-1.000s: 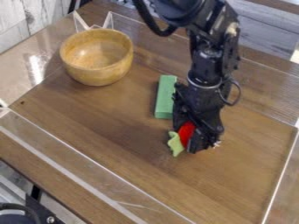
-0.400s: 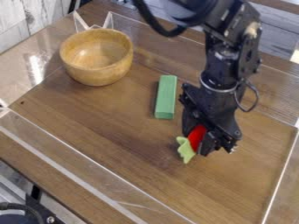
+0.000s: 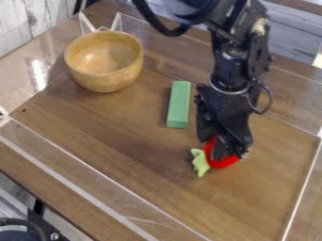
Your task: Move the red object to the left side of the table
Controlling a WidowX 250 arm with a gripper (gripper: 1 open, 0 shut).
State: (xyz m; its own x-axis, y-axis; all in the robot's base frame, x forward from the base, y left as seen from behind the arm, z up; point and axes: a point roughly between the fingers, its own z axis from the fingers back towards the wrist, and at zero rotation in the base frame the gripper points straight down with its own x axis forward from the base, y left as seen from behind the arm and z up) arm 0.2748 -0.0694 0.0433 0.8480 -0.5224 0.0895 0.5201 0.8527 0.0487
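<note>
Still early: my pincer (image 3: 221, 146) points down over the red object (image 3: 217, 156), which lies on the table (image 3: 113, 132) right of the green block (image 3: 179, 103). Jaws straddle it; gripping or loose, I cannot tell. Next move calls for a firm hold, then carrying it left, toward the wooden bowl (image 3: 104, 60).

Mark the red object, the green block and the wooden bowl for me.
red object (image 3: 223, 159): camera view, on its red body.
green block (image 3: 179, 104): camera view, middle of its top face.
wooden bowl (image 3: 75, 77): camera view, on its outer wall.
</note>
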